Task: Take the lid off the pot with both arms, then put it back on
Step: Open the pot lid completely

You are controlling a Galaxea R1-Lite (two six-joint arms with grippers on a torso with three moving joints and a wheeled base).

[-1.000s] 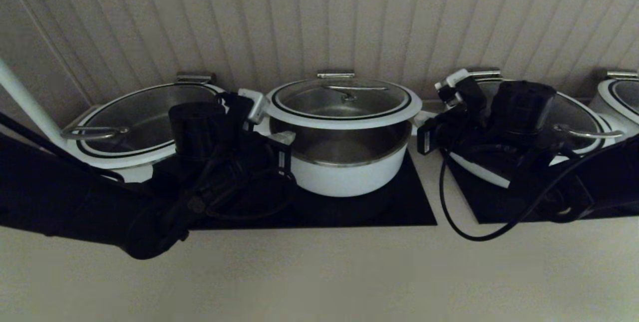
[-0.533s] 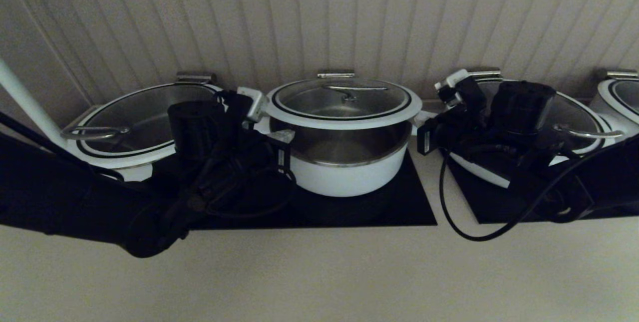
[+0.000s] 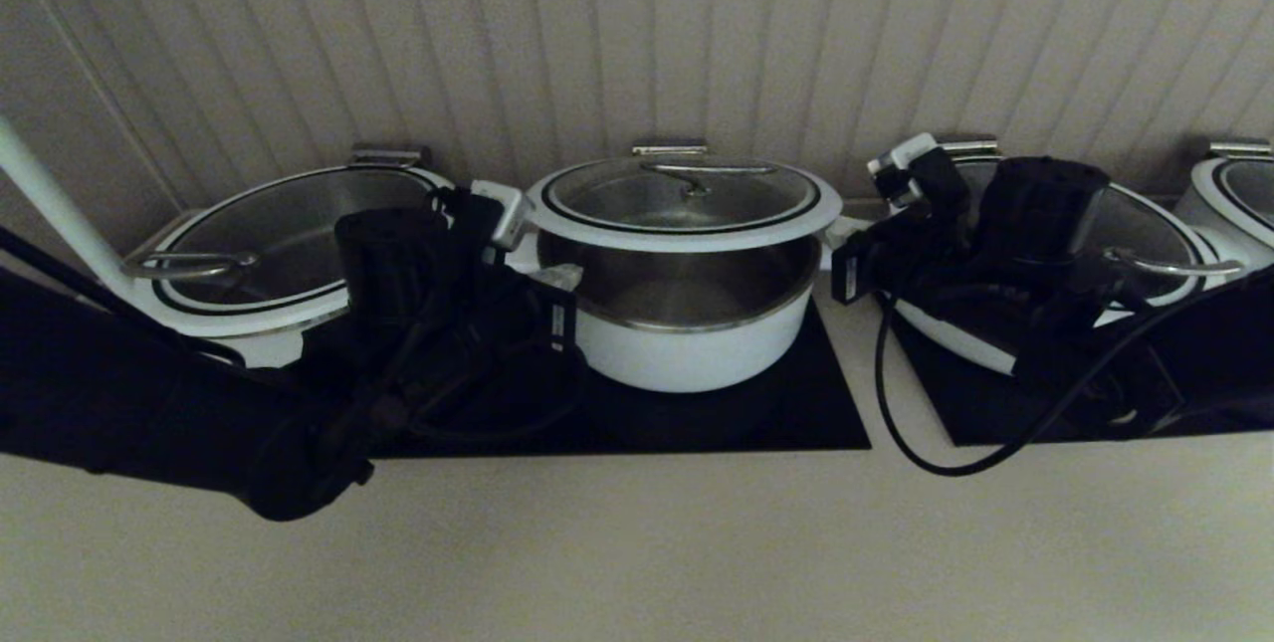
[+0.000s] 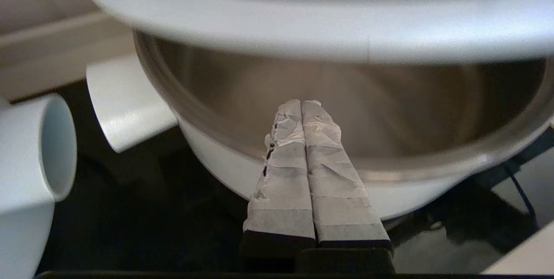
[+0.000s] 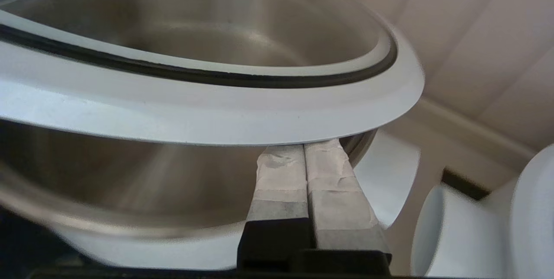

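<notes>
Two fingers pairs clenched under lid (image 3: 684,199) above pot (image 3: 695,323); wider pots flank.

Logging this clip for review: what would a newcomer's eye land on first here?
The lid hangs clear above the pot at centre, showing the steel inside through the gap. The left gripper and right gripper flank it, each with taped fingers pressed shut and reaching beneath the lid's white rim. Wider lidded pots stand to either side against the ribbed wall.
</notes>
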